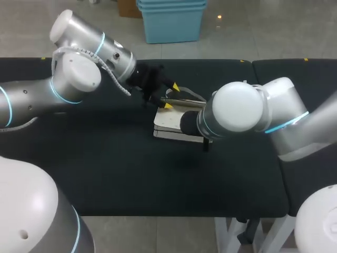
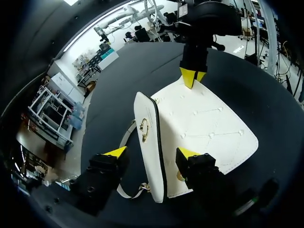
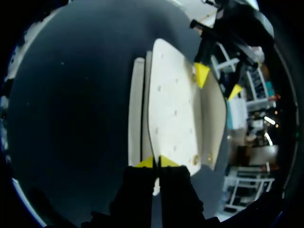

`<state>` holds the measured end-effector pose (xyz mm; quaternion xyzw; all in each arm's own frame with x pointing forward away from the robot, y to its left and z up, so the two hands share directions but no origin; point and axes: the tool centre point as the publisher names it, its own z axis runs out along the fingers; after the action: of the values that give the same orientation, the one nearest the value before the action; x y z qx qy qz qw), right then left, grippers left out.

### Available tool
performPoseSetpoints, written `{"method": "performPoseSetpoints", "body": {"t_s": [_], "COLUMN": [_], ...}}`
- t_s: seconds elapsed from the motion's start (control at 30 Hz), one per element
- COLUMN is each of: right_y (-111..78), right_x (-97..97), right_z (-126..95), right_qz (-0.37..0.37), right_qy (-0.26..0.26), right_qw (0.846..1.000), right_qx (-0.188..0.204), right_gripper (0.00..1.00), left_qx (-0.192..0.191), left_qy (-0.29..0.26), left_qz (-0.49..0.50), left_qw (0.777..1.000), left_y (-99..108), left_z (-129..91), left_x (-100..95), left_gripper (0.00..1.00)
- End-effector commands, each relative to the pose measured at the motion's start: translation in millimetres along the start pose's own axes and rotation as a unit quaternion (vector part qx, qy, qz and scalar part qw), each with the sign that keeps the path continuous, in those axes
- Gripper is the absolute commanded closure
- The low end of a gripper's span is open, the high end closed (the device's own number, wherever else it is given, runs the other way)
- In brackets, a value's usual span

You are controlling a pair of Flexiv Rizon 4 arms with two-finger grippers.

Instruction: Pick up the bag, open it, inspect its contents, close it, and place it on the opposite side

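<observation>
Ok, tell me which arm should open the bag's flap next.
Left, probably. The left tool stands open astride the bag's clasp edge, so it need only close. The right tool is shut on the opposite edge, steadying it.

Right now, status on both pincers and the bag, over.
Left pincer open, straddling the bag at its top edge. Right pincer shut on its far edge. Lying flat, flap partly open. Nothing blocking.
</observation>
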<state>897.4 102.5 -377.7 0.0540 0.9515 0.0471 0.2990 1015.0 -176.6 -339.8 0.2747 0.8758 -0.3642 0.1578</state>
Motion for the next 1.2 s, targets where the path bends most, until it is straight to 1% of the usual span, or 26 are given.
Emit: {"method": "performPoseSetpoints", "body": {"t_s": [0.03,0.07,0.2,0.33,0.4,0.57,0.63,0.7,0.73,0.77,1.17,1.2], "right_y": [-1.5,-1.5,-1.5,-1.5,-1.5,-1.5,-1.5,-1.5,-1.5,-1.5,-1.5,-1.5], "right_x": [3.2,3.2,3.2,3.2,3.2,3.2,3.2,3.2,3.2,3.2,3.2,3.1], "right_z": [2,2,2,2,2,2,2,2,2,2,2,1], "right_qz": [0.001,0.001,0.001,0.001,0.001,0.001,0.001,0.001,0.001,0.001,0.001,0.001], "right_qy": [-0.003,-0.003,-0.003,-0.003,-0.003,-0.003,-0.003,-0.003,-0.003,-0.003,-0.003,-0.003], "right_qw": [1.0,1.0,1.0,1.0,1.0,1.0,1.0,1.0,1.0,1.0,1.0,1.0], "right_qx": [-0.002,-0.002,-0.002,-0.002,-0.002,-0.002,-0.002,-0.002,-0.002,-0.002,-0.002,-0.002], "right_gripper": [1.0,1.0,1.0,1.0,1.0,1.0,1.0,1.0,1.0,1.0,1.0,0.95], "left_qx": [0.003,0.007,0.0,-0.006,-0.005,-0.006,-0.011,-0.013,-0.014,-0.015,-0.013,-0.01], "left_qy": [-0.009,-0.005,-0.003,-0.001,0.001,0.006,0.009,0.011,0.011,0.012,0.013,0.012], "left_qz": [-0.003,-0.006,-0.013,-0.022,-0.026,-0.03,-0.032,-0.035,-0.037,-0.038,-0.049,-0.051], "left_qw": [1.0,1.0,1.0,1.0,1.0,1.0,0.999,0.999,0.999,0.999,0.999,0.999], "left_y": [1,2,4,9,10,9,10,10,11,11,12,12], "left_z": [16,18,25,31,33,36,39,41,41,42,41,40], "left_x": [-5.3,-6.5,-10.9,-13.6,-14.4,-16.3,-16.8,-17.7,-18.1,-18.5,-20.8,-21.1], "left_gripper": [0.44,0.49,0.53,0.54,0.56,0.58,0.6,0.71,0.83,1.0,1.0,1.0]}}
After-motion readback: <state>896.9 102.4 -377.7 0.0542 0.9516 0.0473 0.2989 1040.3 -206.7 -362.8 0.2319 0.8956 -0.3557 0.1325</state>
